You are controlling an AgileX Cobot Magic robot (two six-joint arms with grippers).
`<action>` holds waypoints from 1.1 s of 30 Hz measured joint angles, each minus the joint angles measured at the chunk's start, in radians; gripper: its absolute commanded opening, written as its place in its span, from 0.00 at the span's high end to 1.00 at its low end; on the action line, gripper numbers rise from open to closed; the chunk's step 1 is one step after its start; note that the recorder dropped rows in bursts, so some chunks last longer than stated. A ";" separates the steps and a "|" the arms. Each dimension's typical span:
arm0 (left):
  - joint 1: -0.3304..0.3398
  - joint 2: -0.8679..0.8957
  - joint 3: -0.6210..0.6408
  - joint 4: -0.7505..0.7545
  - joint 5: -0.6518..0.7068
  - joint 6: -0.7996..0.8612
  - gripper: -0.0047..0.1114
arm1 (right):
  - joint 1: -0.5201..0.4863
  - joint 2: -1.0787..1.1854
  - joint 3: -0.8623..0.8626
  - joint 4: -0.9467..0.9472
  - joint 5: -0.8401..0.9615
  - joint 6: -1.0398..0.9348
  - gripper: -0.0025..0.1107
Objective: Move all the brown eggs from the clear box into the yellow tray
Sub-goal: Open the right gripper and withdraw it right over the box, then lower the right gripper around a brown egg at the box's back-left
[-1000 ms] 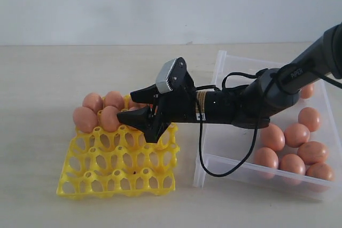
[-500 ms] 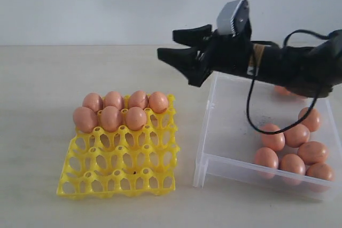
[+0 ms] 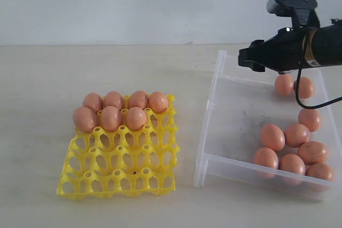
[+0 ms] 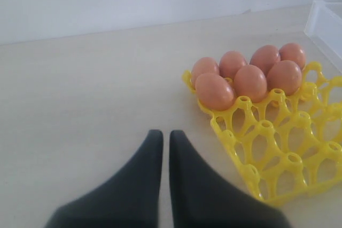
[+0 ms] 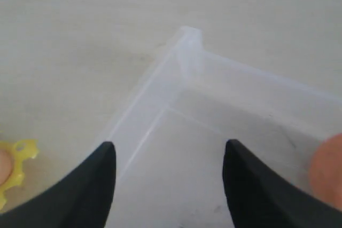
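Now we go for another egg: the right pincer (image 5: 169,148) hangs spread and empty above a far corner of the shallow clear plastic box (image 3: 214,105).
About nine speckled orange-brown eggs (image 3: 272,136) lie loose along the box's side away from the bright yellow lattice egg tray (image 3: 115,172), whose rear cups hold seven. We should pick an egg at the cluster's edge, straddle it squarely and close gently. The left pincer (image 4: 164,133), fingers together, hovers over the tabletop (image 3: 53,78) beside the tray.
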 measured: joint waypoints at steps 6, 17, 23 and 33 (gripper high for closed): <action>0.000 0.000 0.000 0.000 0.000 0.000 0.92 | -0.049 0.022 0.000 -0.055 0.125 0.160 0.56; 0.000 0.000 0.000 0.000 0.000 0.000 0.92 | -0.105 0.025 -0.012 -0.214 0.126 0.282 0.58; 0.000 0.000 0.000 0.000 0.000 0.000 0.92 | -0.084 0.025 -0.012 -0.045 0.063 -0.106 0.58; 0.000 0.000 0.000 0.000 0.000 0.000 0.92 | -0.054 0.034 0.116 0.853 -0.132 -1.275 0.58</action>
